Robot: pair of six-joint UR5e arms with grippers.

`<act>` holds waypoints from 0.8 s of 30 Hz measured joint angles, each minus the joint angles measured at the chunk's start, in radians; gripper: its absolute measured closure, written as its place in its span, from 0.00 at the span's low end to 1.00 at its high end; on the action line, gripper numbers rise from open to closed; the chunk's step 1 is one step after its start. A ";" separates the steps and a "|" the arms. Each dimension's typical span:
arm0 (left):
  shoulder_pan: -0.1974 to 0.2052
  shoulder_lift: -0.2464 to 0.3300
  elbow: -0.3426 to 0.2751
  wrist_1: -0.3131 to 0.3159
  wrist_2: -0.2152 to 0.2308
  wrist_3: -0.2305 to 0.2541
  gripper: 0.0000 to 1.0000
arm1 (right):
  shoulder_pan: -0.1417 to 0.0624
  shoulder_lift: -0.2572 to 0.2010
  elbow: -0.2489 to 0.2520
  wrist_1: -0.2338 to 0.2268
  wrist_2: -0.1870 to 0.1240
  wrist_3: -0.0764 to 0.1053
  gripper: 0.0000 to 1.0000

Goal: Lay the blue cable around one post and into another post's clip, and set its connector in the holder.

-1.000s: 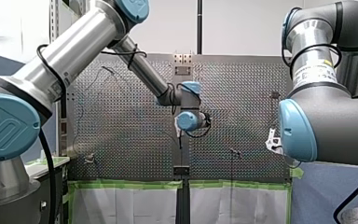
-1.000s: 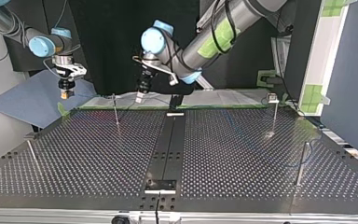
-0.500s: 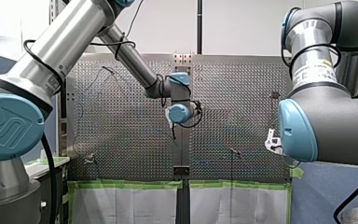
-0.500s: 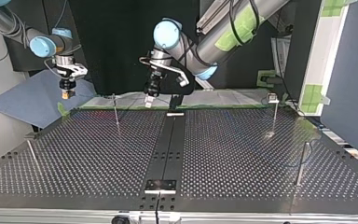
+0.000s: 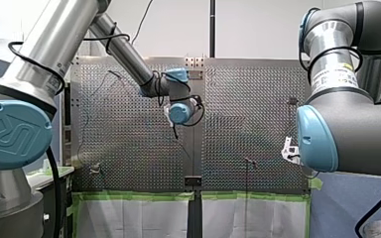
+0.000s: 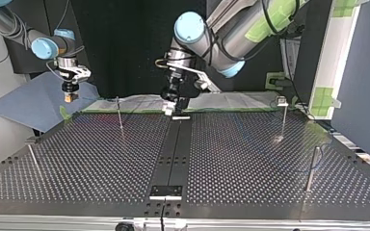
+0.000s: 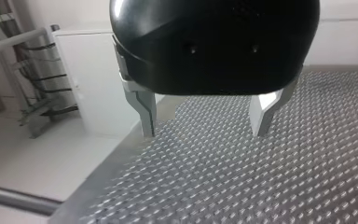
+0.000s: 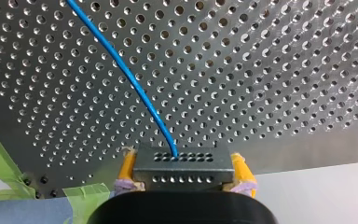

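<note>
Off the bench [image 8: 270,70] corner, the right gripper [image 8: 183,163] clamps the connector [image 8: 182,175], cable [image 8: 121,63] trailing ahead across the bench; the left gripper [image 7: 205,119] hangs open, empty, well apart.

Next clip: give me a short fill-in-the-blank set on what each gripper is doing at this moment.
1. The pads of my right gripper, clamped on the connector, are ___.
2. The cable leaving the connector is ___.
3. My left gripper is ___, with nothing between its fingers.

Missing words: yellow; blue; open.
</note>
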 joint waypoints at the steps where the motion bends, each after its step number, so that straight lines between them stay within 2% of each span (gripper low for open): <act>1: 0.003 0.003 -0.008 0.008 -0.006 0.005 0.00 | 0.000 0.000 0.000 0.000 0.000 0.000 1.00; 13: 0.033 0.003 -0.108 0.105 -0.076 0.048 0.00 | 0.000 0.000 0.000 0.000 -0.006 0.000 1.00; 18: 0.039 0.000 -0.146 0.120 -0.105 0.068 0.00 | 0.000 0.000 0.000 0.000 -0.010 0.001 1.00; 24: 0.041 -0.001 -0.198 0.120 -0.111 0.080 0.00 | 0.000 0.000 0.000 0.000 -0.011 0.003 1.00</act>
